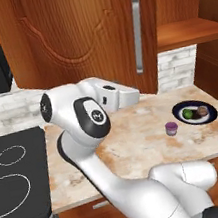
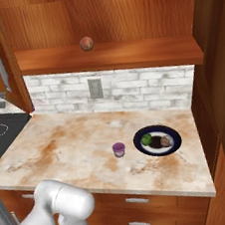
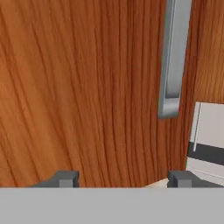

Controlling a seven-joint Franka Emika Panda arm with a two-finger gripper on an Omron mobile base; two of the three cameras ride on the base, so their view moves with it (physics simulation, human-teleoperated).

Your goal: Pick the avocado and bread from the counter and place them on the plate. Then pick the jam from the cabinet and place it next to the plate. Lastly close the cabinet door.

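So the last step is in hand I'd say, closing the door. Going left to right in the left base view: the stovetop (image 1: pixel 16 178) is sitting at the far left, then the arm is reaching up toward the open cabinet door (image 1: pixel 92 32), which is swinging out over the counter (image 1: pixel 137 141) with its grey handle (image 1: pixel 138 32) near the right edge. In the hand view the gripper (image 3: pixel 120 179) is pointing straight at the door panel, fingertips apart with nothing between them, handle just off to the upper right.

Further right, the jam (image 1: pixel 172 128) is standing on the counter just beside the plate (image 1: pixel 211 113), and the plate is holding the avocado (image 1: pixel 187 114) and bread (image 1: pixel 202 111) side by side. So those parts look finished.

Next move probably calls for pressing against the panel and pushing it round until it's shutting over the shelf (image 2: pixel 112 54), where a reddish ball (image 2: pixel 86 43) is sitting.
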